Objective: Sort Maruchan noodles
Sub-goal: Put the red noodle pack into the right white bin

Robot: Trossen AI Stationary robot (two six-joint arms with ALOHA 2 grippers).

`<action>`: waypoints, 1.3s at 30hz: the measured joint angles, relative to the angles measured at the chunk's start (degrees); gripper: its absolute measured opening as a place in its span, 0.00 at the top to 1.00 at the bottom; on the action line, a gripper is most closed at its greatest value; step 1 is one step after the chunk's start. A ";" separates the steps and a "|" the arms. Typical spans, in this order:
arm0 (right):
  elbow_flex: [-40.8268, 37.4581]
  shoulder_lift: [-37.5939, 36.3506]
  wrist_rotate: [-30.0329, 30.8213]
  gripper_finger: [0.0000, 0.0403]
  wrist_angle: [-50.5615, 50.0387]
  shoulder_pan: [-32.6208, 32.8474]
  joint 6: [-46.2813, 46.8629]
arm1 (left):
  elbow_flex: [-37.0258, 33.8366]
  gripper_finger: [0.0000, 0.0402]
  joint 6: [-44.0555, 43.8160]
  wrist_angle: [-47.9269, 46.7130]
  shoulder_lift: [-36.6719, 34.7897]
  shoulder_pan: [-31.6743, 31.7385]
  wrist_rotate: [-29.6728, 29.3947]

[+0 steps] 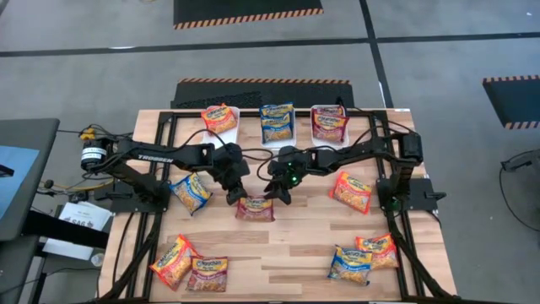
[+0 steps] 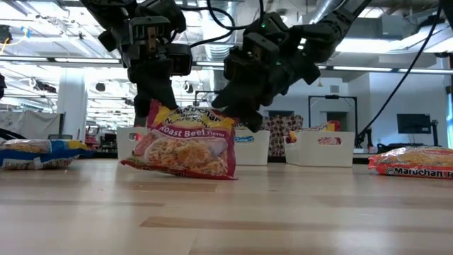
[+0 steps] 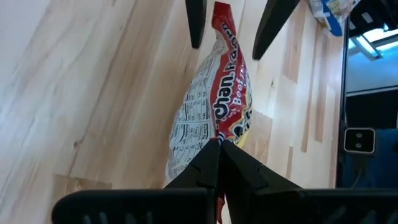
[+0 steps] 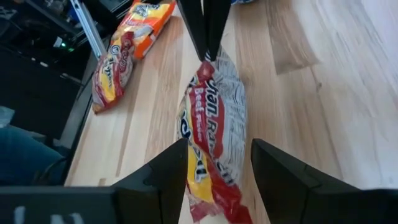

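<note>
At the middle of the table (image 1: 295, 245), the dark red Roast Beef noodle packet (image 2: 185, 147) stands on edge, tilted, its lower edge on the wood. The left claw (image 3: 219, 144) is pinched tight on one end seam of the packet. The right claw (image 4: 217, 163) has its fingers half open, straddling the opposite end with a gap on either side, gripping nothing. Other noodle packets (image 1: 192, 192) lie scattered around.
</note>
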 joint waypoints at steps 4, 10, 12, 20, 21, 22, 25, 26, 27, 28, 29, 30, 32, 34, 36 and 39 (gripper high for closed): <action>0.00 0.00 0.33 0.50 -1.15 0.00 -0.38 | 0.00 1.00 -0.06 0.83 0.00 0.00 -0.56; 0.00 0.00 0.84 0.50 -2.06 0.20 -1.39 | 0.00 1.00 -0.04 2.14 0.00 0.00 -1.48; 0.00 0.17 1.56 0.50 -2.63 0.53 -1.55 | 0.00 1.00 -0.06 2.55 0.00 0.00 -1.82; 0.08 2.67 1.83 0.51 -2.03 1.71 0.66 | 0.00 1.00 -0.10 3.46 0.02 -0.02 -3.08; -0.12 2.69 1.77 0.52 -2.78 1.74 1.44 | 0.00 1.00 -0.11 3.46 0.02 -0.02 -3.19; 0.08 2.95 1.75 0.54 -2.34 1.85 1.96 | 0.00 1.00 -0.11 3.48 0.02 -0.02 -3.25; 0.94 3.78 1.63 0.64 -2.64 2.22 2.71 | 0.00 1.00 -0.11 3.65 0.02 -0.02 -3.36; 0.95 3.83 1.32 0.68 -3.15 2.37 3.12 | 0.00 1.00 -0.08 3.68 0.02 -0.02 -3.36; 1.15 3.89 1.27 0.73 -3.03 2.60 3.08 | 0.00 1.00 -0.08 3.65 0.02 -0.02 -3.36; 1.38 3.86 1.29 0.78 -2.71 2.83 3.05 | 0.00 1.00 -0.08 3.65 0.02 -0.02 -3.36; 1.57 3.81 1.31 0.83 -2.41 2.93 2.81 | 0.00 1.00 -0.08 3.67 0.02 -0.02 -3.36; 1.67 3.80 1.30 0.88 -2.40 3.07 2.77 | 0.00 1.00 -0.08 3.68 0.02 -0.02 -3.34; 1.85 3.81 1.27 0.96 -3.12 3.15 2.64 | 0.00 1.00 -0.11 3.75 0.02 -0.02 -2.99; 2.44 3.62 1.34 0.97 -4.06 3.06 2.64 | 0.00 1.00 -0.72 4.22 0.02 0.08 -2.61; 3.03 3.21 1.42 0.97 -6.45 2.74 2.41 | 0.00 1.00 -1.56 5.17 0.02 0.43 -1.15; 3.44 1.93 1.47 0.99 -11.83 2.12 0.19 | 0.10 1.00 -1.94 6.75 -0.78 1.15 -0.43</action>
